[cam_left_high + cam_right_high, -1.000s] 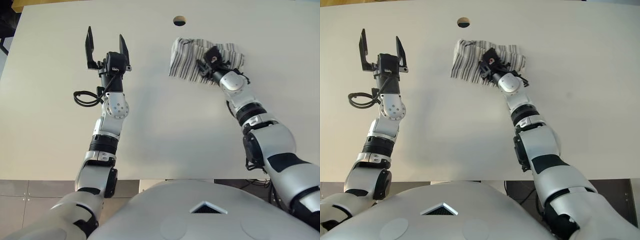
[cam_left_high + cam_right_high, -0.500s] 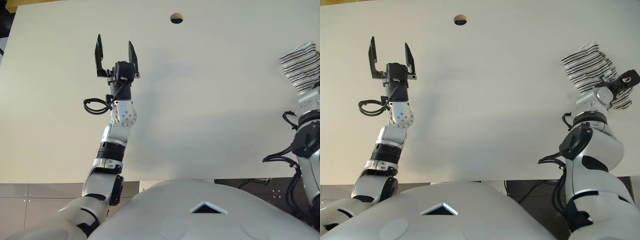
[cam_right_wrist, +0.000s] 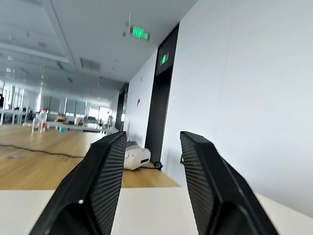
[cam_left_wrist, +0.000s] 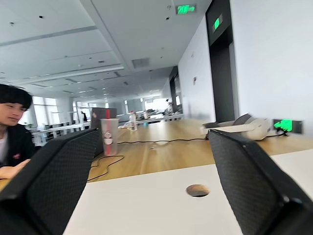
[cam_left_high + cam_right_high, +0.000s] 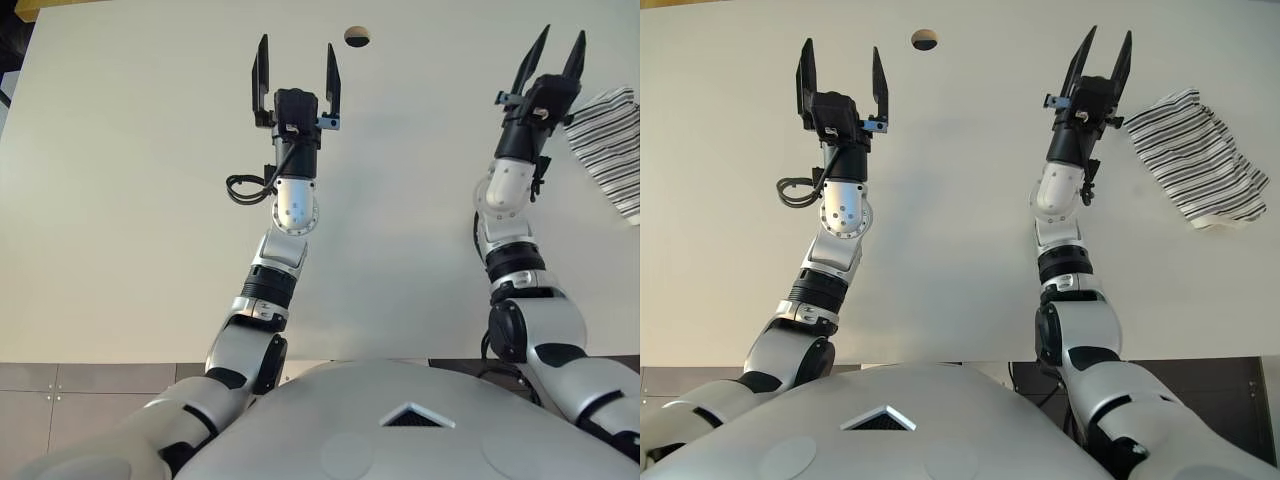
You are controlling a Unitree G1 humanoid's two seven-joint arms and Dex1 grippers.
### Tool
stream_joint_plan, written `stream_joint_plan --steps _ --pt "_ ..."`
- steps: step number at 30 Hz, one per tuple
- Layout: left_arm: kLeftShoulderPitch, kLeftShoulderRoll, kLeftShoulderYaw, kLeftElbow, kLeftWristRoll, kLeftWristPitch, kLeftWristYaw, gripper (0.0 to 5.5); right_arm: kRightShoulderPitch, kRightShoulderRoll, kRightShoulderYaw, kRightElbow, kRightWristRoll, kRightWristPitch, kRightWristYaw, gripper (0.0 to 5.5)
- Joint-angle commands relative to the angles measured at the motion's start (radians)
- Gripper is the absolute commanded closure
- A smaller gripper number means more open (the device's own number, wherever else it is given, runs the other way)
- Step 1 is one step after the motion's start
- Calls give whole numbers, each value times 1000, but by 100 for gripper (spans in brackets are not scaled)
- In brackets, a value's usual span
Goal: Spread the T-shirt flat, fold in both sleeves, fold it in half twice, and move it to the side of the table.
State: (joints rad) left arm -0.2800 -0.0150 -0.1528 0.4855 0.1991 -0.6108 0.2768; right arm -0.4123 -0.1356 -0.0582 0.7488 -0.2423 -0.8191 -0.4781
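Note:
The striped T-shirt (image 5: 1195,155) lies folded into a small bundle near the right edge of the white table (image 5: 140,200), with nothing touching it. Just left of the shirt my right gripper (image 5: 1110,45) is raised above the table, pointing away from me, open and empty. My left gripper (image 5: 296,60) is held up the same way over the middle of the table, also open and empty. In the left wrist view its two black fingers (image 4: 54,176) frame the table's far edge. The right wrist view has the right gripper's black pads (image 3: 100,181) apart, with the room behind them.
A round cable hole (image 5: 357,37) sits near the table's far edge, between the two grippers. A black cable (image 5: 245,188) loops off the left forearm. Beyond the table lie wooden desks (image 4: 161,156) and a wall with a dark doorway.
The right gripper carried the folded shirt from the table's middle to the right side, let it go and came back up, open. The left arm moved right and farther out.

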Motion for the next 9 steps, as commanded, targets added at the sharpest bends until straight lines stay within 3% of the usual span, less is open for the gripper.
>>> stream_joint_plan --steps 1,9 --pt "45 -6 5 3 -66 -72 -77 139 124 16 22 -224 -6 6 49 348" --pt "57 -61 -33 33 -80 -95 -165 139 347 34 107 -425 -57 15 151 348"
